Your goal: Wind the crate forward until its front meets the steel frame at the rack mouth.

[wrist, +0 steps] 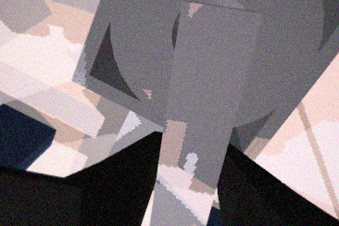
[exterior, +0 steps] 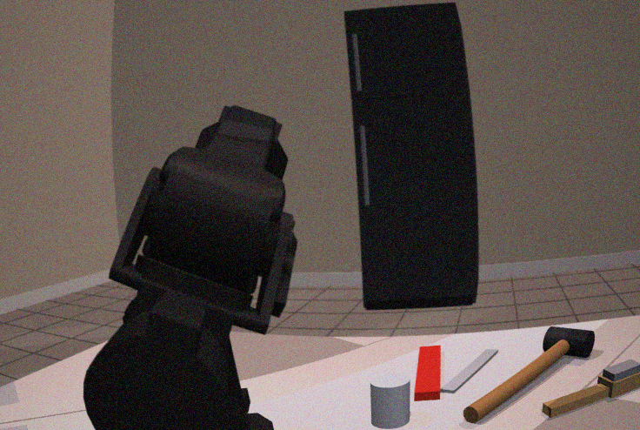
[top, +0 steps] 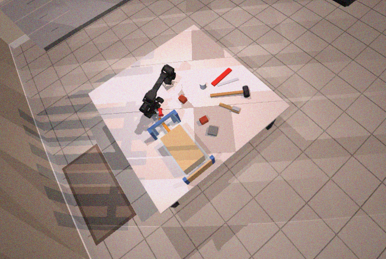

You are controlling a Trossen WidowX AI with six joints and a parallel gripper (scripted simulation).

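My gripper (top: 157, 112) (wrist: 190, 146) is shut on the winch handle, a grey bar (wrist: 213, 69) running between the black fingertips in the wrist view. Behind the bar is a large grey body with a round outline, probably the winch; the square key and round hole are hidden. A red spool-shaped part (top: 160, 111) is close beside the gripper. An orange strap (top: 165, 126) runs under the blue frame (top: 162, 119) to the tan crate (top: 184, 146). The crate looks flat inside the clear-panelled cubby, its front a short way behind the frame. Contact is not visible.
Red blocks (top: 182, 98) (top: 203, 120) and a grey block (top: 212, 130) lie beside the rack. Farther off are a grey cylinder (top: 203, 86) (exterior: 390, 402), a red bar (top: 221, 76) (exterior: 428, 370), a thin grey strip (top: 227, 82), a mallet (top: 227, 93) (exterior: 517, 381) and a wooden-handled tool (top: 227, 106).
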